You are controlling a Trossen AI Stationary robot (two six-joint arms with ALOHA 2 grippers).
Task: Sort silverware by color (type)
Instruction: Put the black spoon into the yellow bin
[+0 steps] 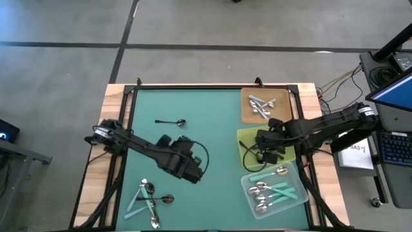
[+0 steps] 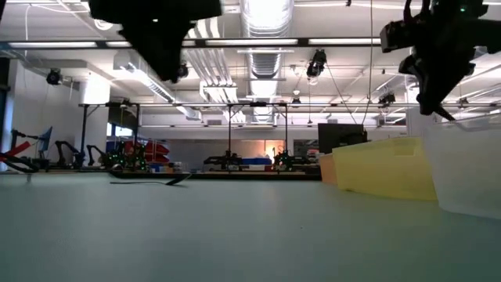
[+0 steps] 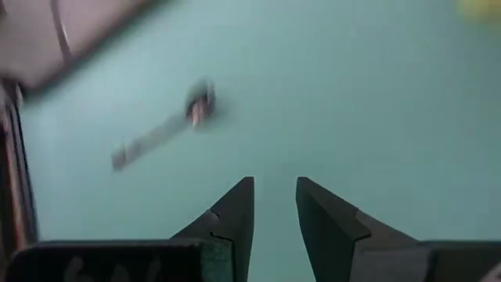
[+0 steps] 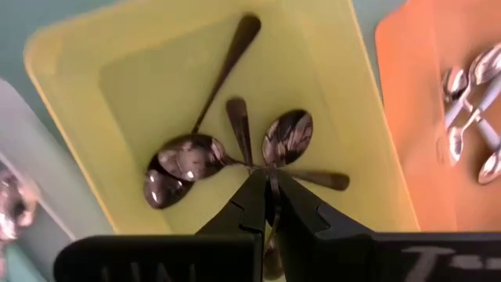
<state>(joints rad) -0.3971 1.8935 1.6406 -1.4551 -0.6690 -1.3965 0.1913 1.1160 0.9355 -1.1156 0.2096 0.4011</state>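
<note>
A dark spoon (image 1: 170, 122) (image 3: 168, 129) lies alone on the green mat at the far left. A pile of silver and teal-handled spoons (image 1: 148, 196) lies at the near left. My left gripper (image 1: 185, 145) (image 3: 274, 205) hovers open over the bare mat between the two, with nothing between its fingers. My right gripper (image 1: 264, 153) (image 4: 268, 188) hangs shut above the yellow tray (image 1: 248, 136) (image 4: 125, 86). In that tray lie several dark spoons (image 4: 196, 160). In the low view its fingers (image 2: 446, 110) are above the tray's rim.
An orange tray (image 1: 248, 113) with silver spoons stands at the far right. A clear tray (image 1: 293, 196) with teal-handled spoons stands at the near right, beside the yellow one. The mat's middle between the arms is bare. A black frame runs along the table's edges.
</note>
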